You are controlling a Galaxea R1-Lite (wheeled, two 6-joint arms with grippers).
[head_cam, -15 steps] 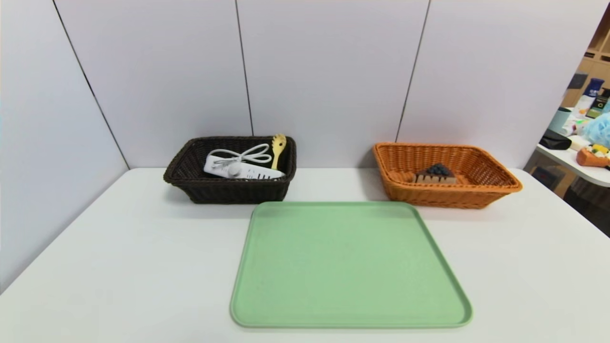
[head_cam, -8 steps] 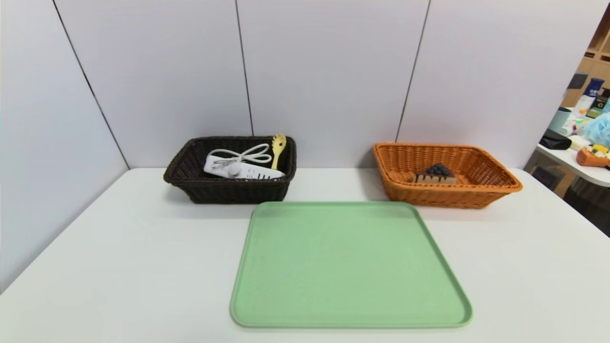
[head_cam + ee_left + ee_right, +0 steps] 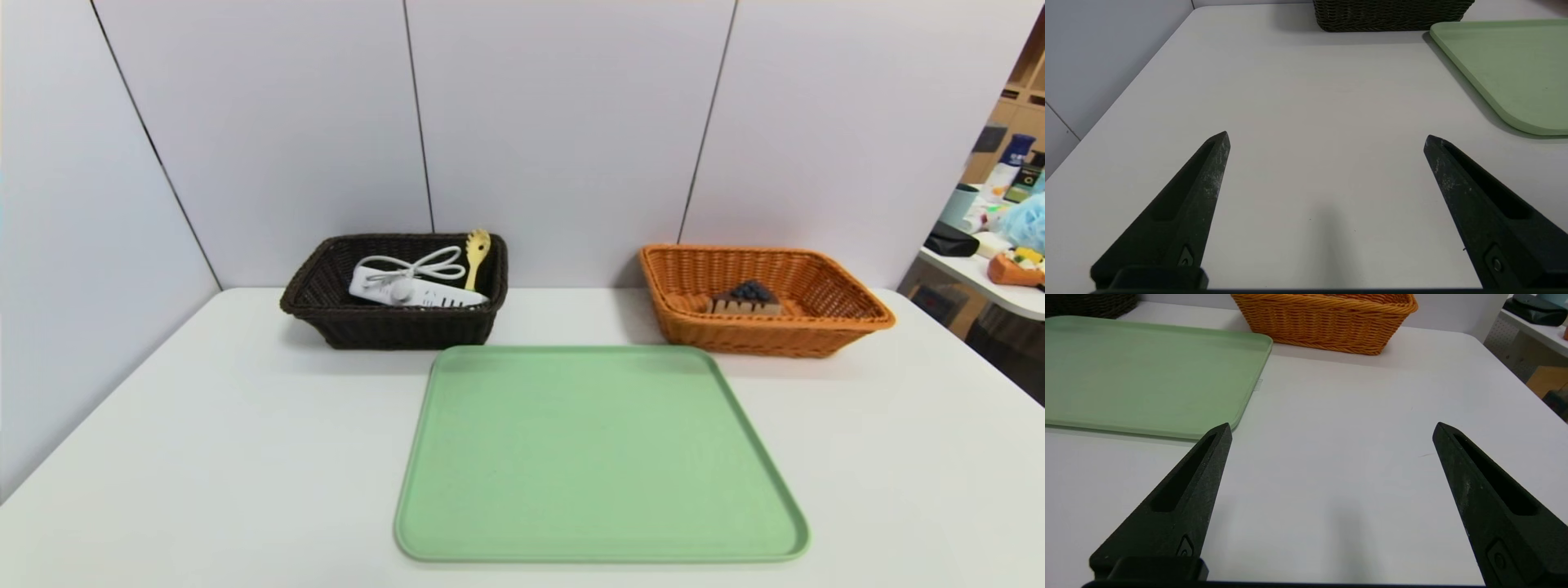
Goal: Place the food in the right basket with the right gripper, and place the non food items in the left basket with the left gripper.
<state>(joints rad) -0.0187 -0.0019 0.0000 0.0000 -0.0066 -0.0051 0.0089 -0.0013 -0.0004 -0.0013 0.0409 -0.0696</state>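
On my feed the dark brown rectangular woven wicker basket [image 3: 392, 322] and the orange-tan rectangular woven wicker basket [image 3: 759, 331] both show a coarse, ribbed weave, the orange one with a slight sheen. The pale green flat plastic-looking tray [image 3: 596, 457] reads smooth and matt, as does the white table top [image 3: 204, 457]. I see the left gripper [image 3: 1327, 139] and right gripper [image 3: 1333, 430] fingers as matt black, grainy, with pale scuffs.
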